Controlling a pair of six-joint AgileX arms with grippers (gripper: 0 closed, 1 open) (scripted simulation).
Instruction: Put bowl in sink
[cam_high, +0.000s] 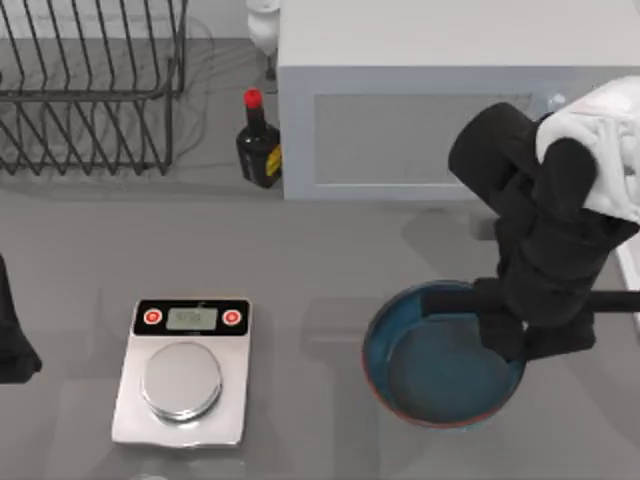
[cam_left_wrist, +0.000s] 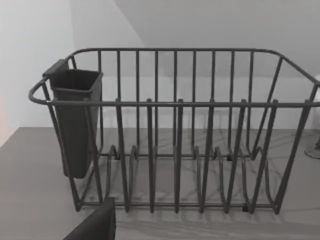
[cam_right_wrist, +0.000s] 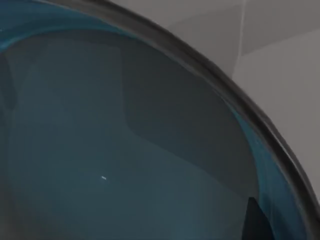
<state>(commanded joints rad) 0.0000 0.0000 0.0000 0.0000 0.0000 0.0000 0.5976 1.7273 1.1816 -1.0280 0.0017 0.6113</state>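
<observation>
Sitting on the grey table (cam_high: 330, 250) in the lower right of the top view, the teal-blue bowl (cam_high: 430, 375) with its reddish-brown rim lies directly under the right gripper (cam_high: 510, 335), which reaches down over the bowl's right-hand rim, likely to pinch the wall there. The right wrist view looks closely at the glossy interior and the curving rim, so the gripper is very near the bowl, but I cannot tell whether its fingers are apart or clamped. No sink is visible. Further out, a kitchen scale (cam_high: 185, 370) stands at lower left, a dark bottle (cam_high: 258, 145) beside a grey cabinet (cam_high: 440, 90), a wire dish rack (cam_left_wrist: 175, 130) at upper left. The left arm (cam_high: 12, 340) waits at the left edge.
</observation>
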